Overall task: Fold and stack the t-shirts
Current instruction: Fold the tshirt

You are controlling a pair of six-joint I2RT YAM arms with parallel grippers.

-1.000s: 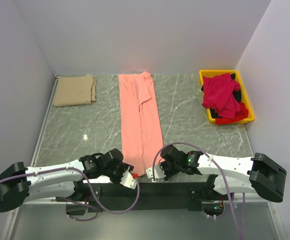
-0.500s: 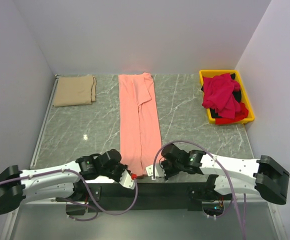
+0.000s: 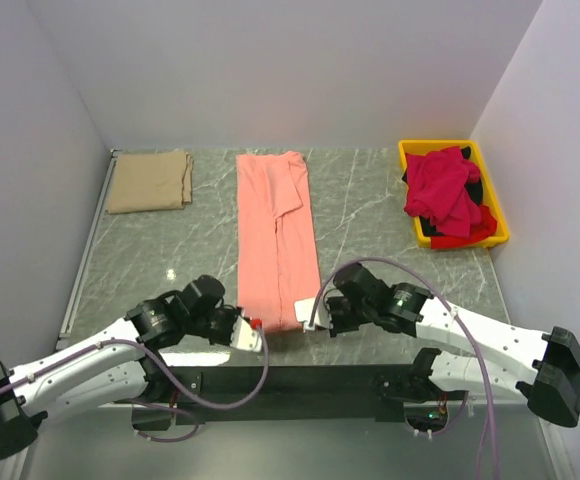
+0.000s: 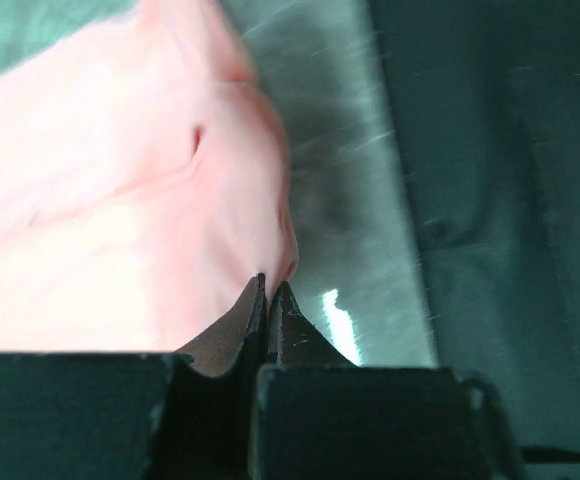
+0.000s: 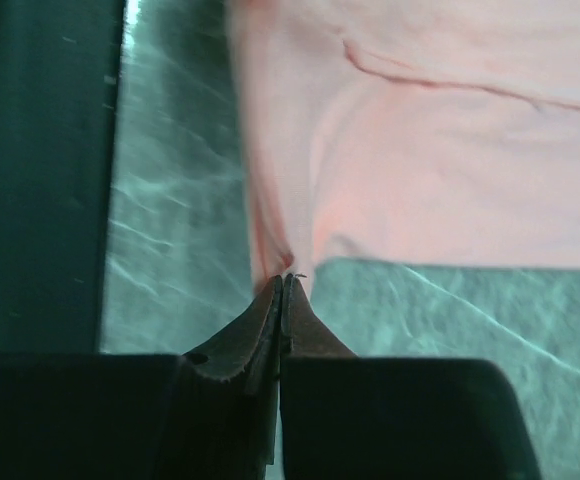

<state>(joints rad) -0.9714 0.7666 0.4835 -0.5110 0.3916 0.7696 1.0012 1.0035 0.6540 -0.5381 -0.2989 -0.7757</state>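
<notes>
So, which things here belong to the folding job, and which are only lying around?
Belong to the job: salmon-pink t-shirt; tan t-shirt, already folded; red t-shirts.
Only lying around: yellow bin, which holds the red ones.

Grey marbled surface [image 3: 370,240]: folded tan t-shirt [image 3: 150,181] at 10 o'clock, salmon-pink t-shirt [image 3: 275,240] strip at centre, yellow bin [image 3: 433,144] at 2 o'clock.

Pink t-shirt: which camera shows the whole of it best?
The top camera: the pink t-shirt lies there full length, folded into a long strip. Each wrist camera shows only one near corner, pinched between shut jaws.
</notes>
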